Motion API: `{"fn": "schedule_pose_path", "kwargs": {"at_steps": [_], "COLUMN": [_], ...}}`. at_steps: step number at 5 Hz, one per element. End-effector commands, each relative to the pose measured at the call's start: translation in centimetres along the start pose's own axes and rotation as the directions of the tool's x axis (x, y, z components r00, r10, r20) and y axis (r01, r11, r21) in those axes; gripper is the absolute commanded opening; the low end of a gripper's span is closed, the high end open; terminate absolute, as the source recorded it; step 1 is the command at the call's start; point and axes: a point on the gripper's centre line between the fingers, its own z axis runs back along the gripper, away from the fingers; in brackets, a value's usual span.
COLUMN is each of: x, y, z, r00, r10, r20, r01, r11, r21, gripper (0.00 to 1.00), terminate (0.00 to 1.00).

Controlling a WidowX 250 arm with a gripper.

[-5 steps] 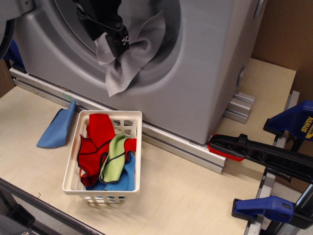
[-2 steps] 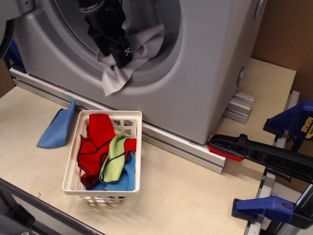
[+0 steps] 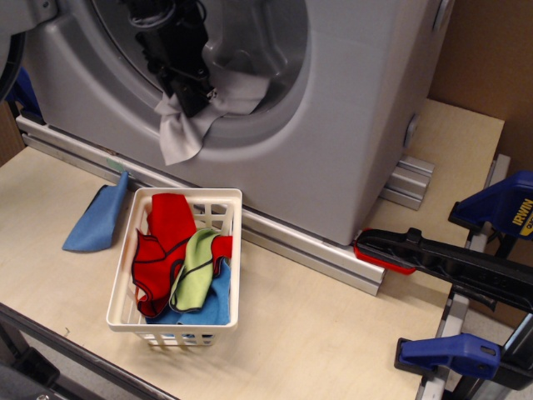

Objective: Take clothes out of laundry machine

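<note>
The large grey laundry machine (image 3: 358, 125) fills the back of the view, its round front opening facing me. The clothes, one thin light grey cloth (image 3: 181, 132), drape over the lower rim of the opening, with a flap hanging down the front and the rest lying just inside. My black gripper (image 3: 191, 102) reaches down in the left part of the opening. Its tips are pressed into the bunched top of the cloth, shut on it. The fingertips are partly hidden by the folds.
A white slotted basket (image 3: 125, 292) stands on the table below the opening and holds red, green and blue cloths (image 3: 179, 267). A separate blue cloth (image 3: 96, 221) lies to its left. Blue and black clamps (image 3: 466, 267) take up the right side.
My gripper has moved down and to the left with the grey cloth. The cloth has bunched up and now hangs shorter over the rim, further left.
</note>
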Motion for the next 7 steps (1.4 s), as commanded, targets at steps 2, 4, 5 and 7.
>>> {"fn": "schedule_pose_path", "kwargs": {"at_steps": [2,4,5,7], "x": [-3.6,-5.5,-6.9,-10.3], "y": [-1.9,-8.9,-10.2,-9.9], "z": [7.3,4.0,2.4,-1.1], "r00": [0.972,0.975,0.960,0.927], "r10": [0.229,0.070,0.058,0.103], "r20": [-0.060,-0.211,-0.274,-0.362], "r01": [-0.228,-0.084,-0.079,-0.129], "r11": [0.973,0.995,0.995,0.991], "r21": [0.026,-0.057,-0.068,-0.048], "gripper": [0.00,0.00,0.00,0.00], "terminate": [0.00,0.00,0.00,0.00]}}
